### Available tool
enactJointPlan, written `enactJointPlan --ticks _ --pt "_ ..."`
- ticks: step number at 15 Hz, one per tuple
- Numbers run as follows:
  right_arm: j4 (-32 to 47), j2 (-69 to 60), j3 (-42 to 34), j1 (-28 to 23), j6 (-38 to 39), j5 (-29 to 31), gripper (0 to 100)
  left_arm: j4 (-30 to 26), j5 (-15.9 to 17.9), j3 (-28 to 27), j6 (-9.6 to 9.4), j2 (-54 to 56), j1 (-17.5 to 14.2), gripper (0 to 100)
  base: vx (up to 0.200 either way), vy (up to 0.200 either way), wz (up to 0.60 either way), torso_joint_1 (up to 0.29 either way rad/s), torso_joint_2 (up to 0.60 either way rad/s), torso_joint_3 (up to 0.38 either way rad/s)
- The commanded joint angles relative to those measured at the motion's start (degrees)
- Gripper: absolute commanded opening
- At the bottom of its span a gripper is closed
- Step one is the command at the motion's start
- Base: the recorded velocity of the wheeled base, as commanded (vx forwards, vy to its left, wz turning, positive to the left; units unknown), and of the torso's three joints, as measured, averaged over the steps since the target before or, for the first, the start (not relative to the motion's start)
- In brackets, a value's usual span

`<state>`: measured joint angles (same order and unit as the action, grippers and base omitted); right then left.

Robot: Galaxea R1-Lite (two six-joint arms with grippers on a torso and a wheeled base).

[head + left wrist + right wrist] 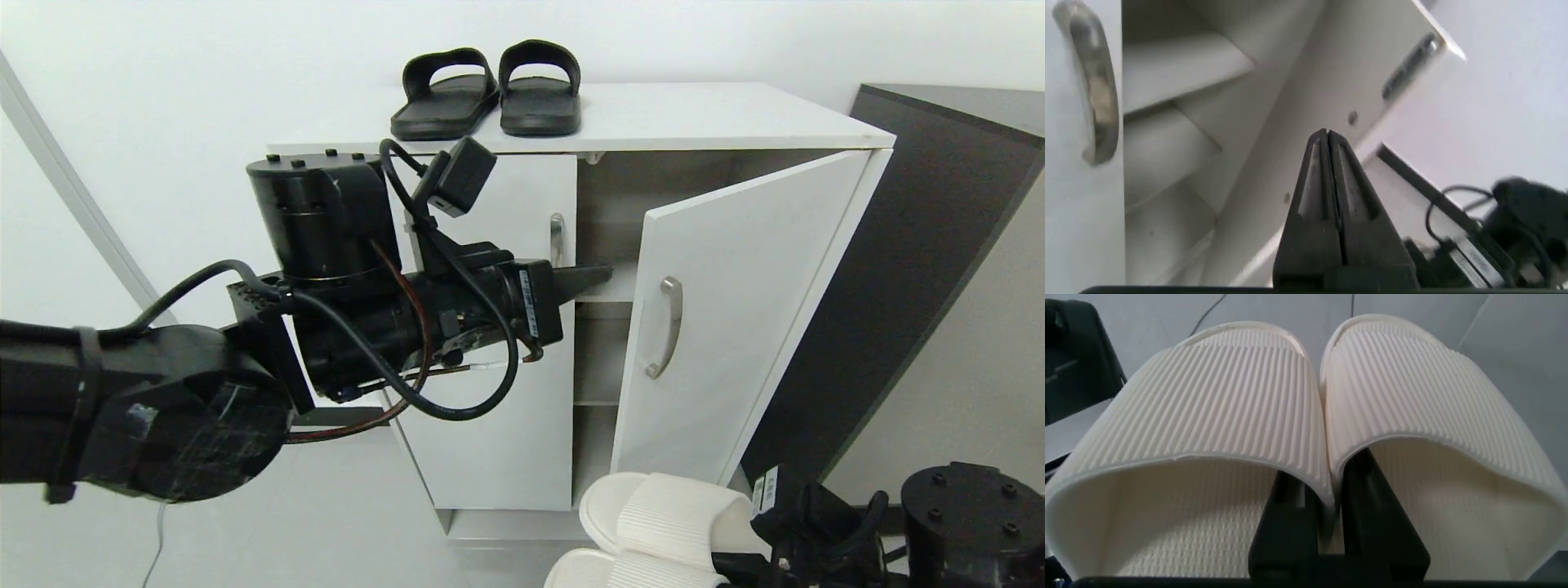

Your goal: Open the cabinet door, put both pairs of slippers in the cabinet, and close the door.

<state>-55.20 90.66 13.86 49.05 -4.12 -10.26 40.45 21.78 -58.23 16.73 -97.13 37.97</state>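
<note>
Head view: the left gripper (pixel 602 273) hung level in front of the cabinet (pixel 718 116), its tip just at the gap between the two doors, beside the left door's handle (pixel 557 239). In the left wrist view its fingers (pixel 1315 175) were pressed flat together with nothing between them, pointing toward the inner face of the open right door. It touched neither door as far as I could see.

The left door (pixel 522 425) was shut. The right door (pixel 739 261) stood swung out toward the robot on its right-hand hinges, so the shelf (pixel 606 292) inside showed through the gap.

The black slippers (pixel 490 94) sat side by side on the cabinet top, toward its left end, heels near the front edge.

The white slippers (pixel 653 514) were low down in front of the cabinet, just below the open door's bottom corner, held by the right gripper (pixel 731 563). From the right wrist view that gripper (pixel 1327 518) had one finger (pixel 1286 514) pushed in under each ribbed strap, squeezing the two inner sides of the pair (pixel 1233 400) together between them. The slippers lay close alongside each other, toes pointing away from the wrist. I could not tell whether they were clear of the floor.
</note>
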Motion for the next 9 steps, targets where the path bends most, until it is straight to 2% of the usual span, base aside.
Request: enactJointPlan --ticks 1,5,9 --pt "0.0 -0.4 -0.5 0.9 0.0 0.0 0 2.4 -0.1 -2.5 0.85 -5.0 -0.8 0 0.000 0.000 0.00 0.000 0.00 0.000" --pt "-0.1 -0.4 -3.0 4.0 0.0 -0.1 0 3.0 -0.1 -6.3 1.29 -9.7 -3.3 0 0.000 0.000 0.00 0.000 0.00 0.000" --pt "-0.9 -0.5 -5.9 7.1 0.0 -0.1 0 2.8 -0.3 -8.5 2.00 -12.0 -3.5 0 0.000 0.000 0.00 0.000 0.00 0.000"
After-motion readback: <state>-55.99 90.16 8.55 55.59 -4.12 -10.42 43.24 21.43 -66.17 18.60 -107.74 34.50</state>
